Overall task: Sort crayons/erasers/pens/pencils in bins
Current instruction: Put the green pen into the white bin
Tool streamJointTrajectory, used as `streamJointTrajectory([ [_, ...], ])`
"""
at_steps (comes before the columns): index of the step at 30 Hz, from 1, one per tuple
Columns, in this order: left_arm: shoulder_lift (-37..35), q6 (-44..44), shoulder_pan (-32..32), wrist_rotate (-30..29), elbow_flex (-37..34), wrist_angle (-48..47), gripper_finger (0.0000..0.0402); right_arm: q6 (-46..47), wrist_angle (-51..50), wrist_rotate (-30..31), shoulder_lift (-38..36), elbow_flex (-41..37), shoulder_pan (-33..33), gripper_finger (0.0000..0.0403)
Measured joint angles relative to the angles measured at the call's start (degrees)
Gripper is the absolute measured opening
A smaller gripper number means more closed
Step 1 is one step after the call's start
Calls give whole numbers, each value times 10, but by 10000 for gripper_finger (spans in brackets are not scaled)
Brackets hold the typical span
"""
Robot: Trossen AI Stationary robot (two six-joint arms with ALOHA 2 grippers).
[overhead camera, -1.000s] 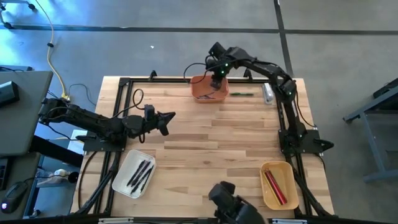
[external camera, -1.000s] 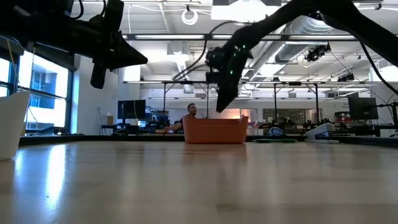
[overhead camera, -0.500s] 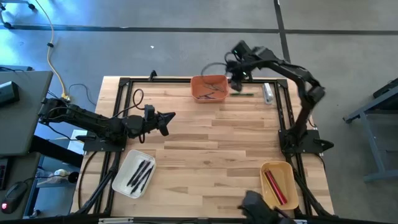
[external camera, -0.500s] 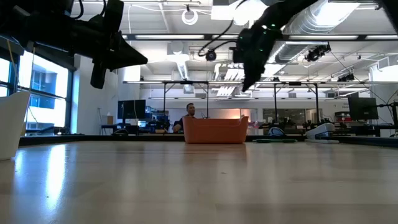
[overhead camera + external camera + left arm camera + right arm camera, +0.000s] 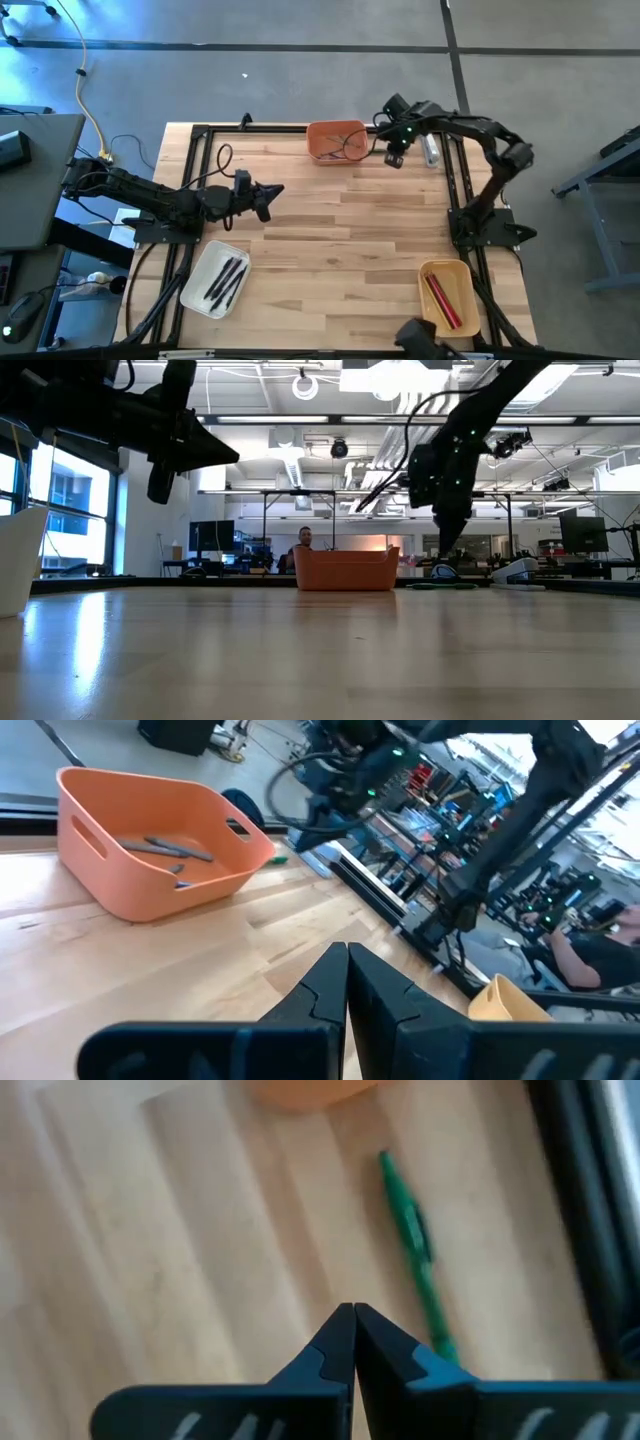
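The orange bin [image 5: 337, 140] stands at the table's far edge with a few grey and dark sticks [image 5: 165, 847] in it. A green pen [image 5: 415, 1250] lies flat on the wood just right of that bin. My right gripper [image 5: 352, 1310] hovers shut a little above the table beside the pen [image 5: 440, 586], touching nothing. My left gripper [image 5: 270, 192] waits shut over the table's left half. The white bin [image 5: 215, 278] at the near left holds black sticks. The tan-yellow bin [image 5: 447, 297] at the near right holds red ones.
A grey-and-white stapler [image 5: 431, 150] lies by the black frame rail at the far right, close to my right gripper [image 5: 394, 160]. Bare wood spans the table's middle [image 5: 340, 240]. A person sits in the room behind the orange bin [image 5: 345, 570].
My right gripper has left the orange bin, risen, swung toward the table's right edge and come down over the green pen. The sticks stay in the bin.
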Motion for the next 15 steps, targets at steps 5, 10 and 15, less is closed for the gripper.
streamJointTrajectory([
  [5,0,0,0,2,0,-3,0,-24,3,16,54,53,0,11],
  [10,0,0,0,2,0,-4,0,-72,-26,18,105,103,0,69],
  [15,0,0,0,2,0,-4,0,-90,-39,34,149,126,0,148],
])
